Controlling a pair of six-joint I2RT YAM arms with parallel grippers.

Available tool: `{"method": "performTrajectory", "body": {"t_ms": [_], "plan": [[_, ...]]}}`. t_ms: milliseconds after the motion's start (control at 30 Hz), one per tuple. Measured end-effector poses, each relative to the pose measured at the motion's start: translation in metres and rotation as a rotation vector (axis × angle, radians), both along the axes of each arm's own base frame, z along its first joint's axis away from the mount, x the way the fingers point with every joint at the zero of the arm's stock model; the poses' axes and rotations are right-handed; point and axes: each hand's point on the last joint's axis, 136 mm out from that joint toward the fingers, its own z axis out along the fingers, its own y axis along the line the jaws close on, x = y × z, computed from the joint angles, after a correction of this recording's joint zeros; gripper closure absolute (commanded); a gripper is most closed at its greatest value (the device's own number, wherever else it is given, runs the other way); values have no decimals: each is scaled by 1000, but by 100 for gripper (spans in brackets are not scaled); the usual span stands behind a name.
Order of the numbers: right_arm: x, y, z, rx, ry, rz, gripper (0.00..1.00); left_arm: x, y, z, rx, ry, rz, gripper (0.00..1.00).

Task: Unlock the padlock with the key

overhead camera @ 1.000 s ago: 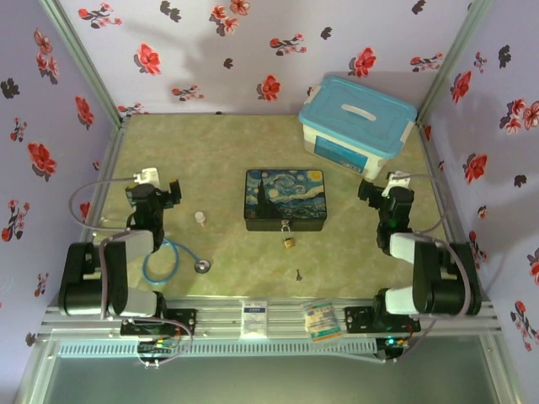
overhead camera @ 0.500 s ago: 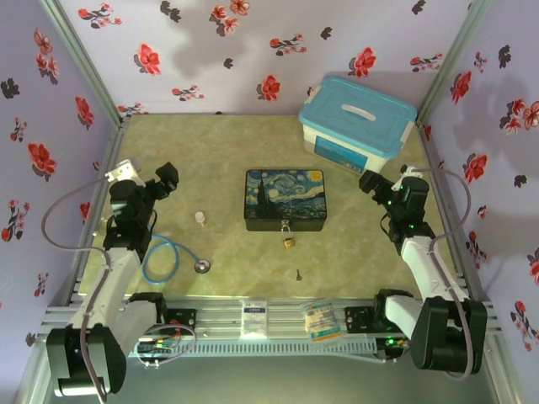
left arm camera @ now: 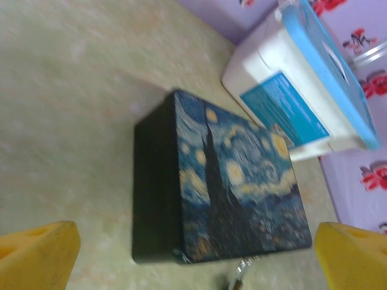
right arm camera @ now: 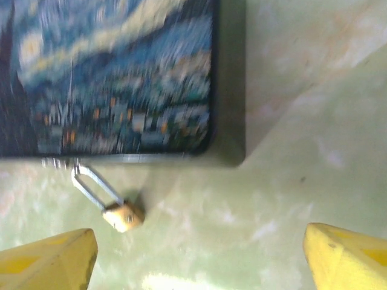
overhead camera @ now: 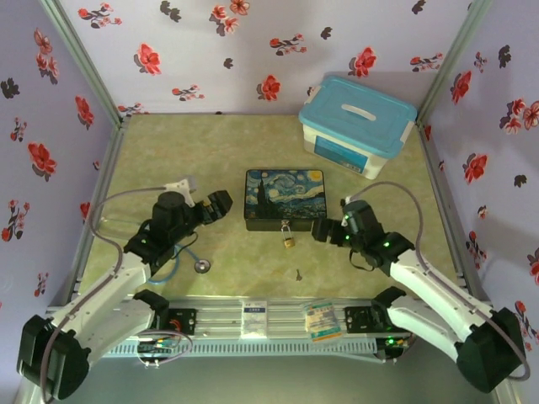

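1. Two printed items sit on the metal rail at the near edge: a white card (overhead camera: 254, 317) and a packet (overhead camera: 320, 320). Their print is too small to read.
2. Just beyond the rail, the key (overhead camera: 297, 273) lies flat on the table (overhead camera: 210, 151). It is alone, apart from both grippers and on the near side of the padlock.
3. To its left lies a round grey disc (overhead camera: 202, 265) on a blue tube (overhead camera: 156, 268), which is partly under the left arm.
4. The padlock (right arm camera: 123, 215) has its brass body on the table. Its shackle is threaded through the latch on the near edge of the painted box (overhead camera: 285, 199).
5. The left gripper (overhead camera: 221, 204) is just left of the box, with its jaws wide apart and nothing between them. The right gripper (overhead camera: 324, 229) is just right of the padlock, also spread wide and empty.
6. The painted box has its lid down, so its contents are hidden. The lid shows a swirling night sky in blue and yellow.
7. Farthest off, at the far right, stands a white tub (overhead camera: 358, 126) with its blue lid on, so its contents cannot be seen. The writing on its blue side label (left arm camera: 284, 109) is too blurred to read.
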Motion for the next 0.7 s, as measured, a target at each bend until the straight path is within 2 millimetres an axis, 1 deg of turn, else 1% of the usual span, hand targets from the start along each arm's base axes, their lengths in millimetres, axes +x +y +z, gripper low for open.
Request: {"method": "performTrajectory", "body": {"t_ms": [200, 300, 333, 400, 500, 633, 700], "plan": [[-43, 30, -30, -65, 80, 97, 27, -37, -35, -25, 18, 50, -89, 0], [-61, 46, -45, -109, 110, 144, 29, -46, -44, -29, 29, 57, -108, 0], [-65, 49, -50, -125, 118, 156, 32, -47, -46, -30, 33, 59, -111, 0], [-76, 57, -62, -179, 136, 189, 33, -51, -52, -35, 43, 70, -123, 0], [-87, 70, -71, -239, 139, 221, 36, -57, -61, -41, 52, 80, -142, 0], [-90, 81, -73, -266, 119, 214, 41, -63, -68, -45, 60, 86, -159, 0], [-91, 83, -76, -282, 111, 206, 45, -64, -70, -46, 60, 86, -160, 0]]}}
